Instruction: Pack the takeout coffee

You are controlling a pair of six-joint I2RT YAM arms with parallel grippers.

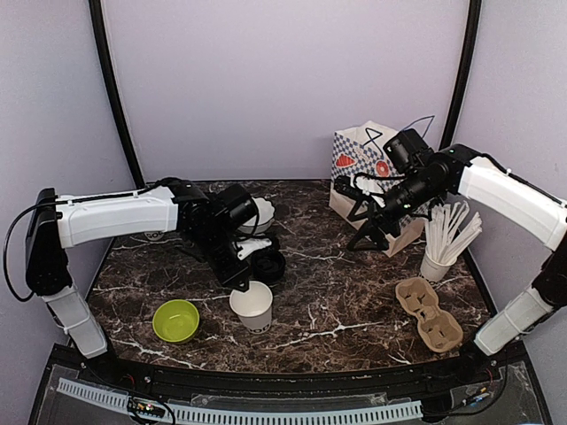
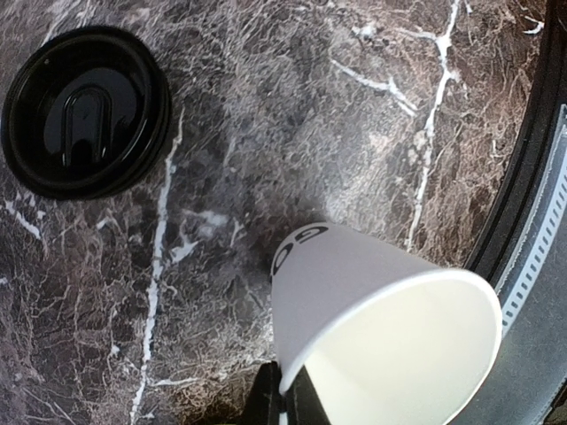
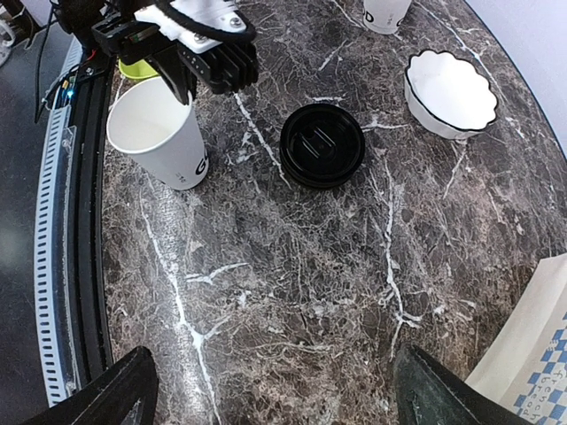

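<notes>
Closest to my left wrist lens is the white tapered paper cup (image 2: 381,345), lidless, its open mouth filling the lower frame. My left hand (image 1: 240,274) is clamped on its rim, and the cup's base rests on the bench (image 1: 354,310). The black lettering on its side reads as "GO" or "CO" before it curves out of sight.

Beyond the left hand lies the round black plastic lid (image 3: 322,146), flat on the bench and well apart from the cup. Past it stands a white scalloped bowl (image 3: 450,93). A second white cup (image 3: 385,11) is cut off by the top edge of the right wrist view, and I make out no readable lettering on it.

My right hand (image 3: 275,398) hangs spread wide and holds nothing. Just behind it is a white paper bag with blue checks and red prints (image 1: 372,164); its small writing is too blurred to read.

The bench is dark marble-patterned with white veins, and the walls are pale lilac. A lime green bowl (image 1: 175,320) sits near the left hand, half hidden in the right wrist view.
</notes>
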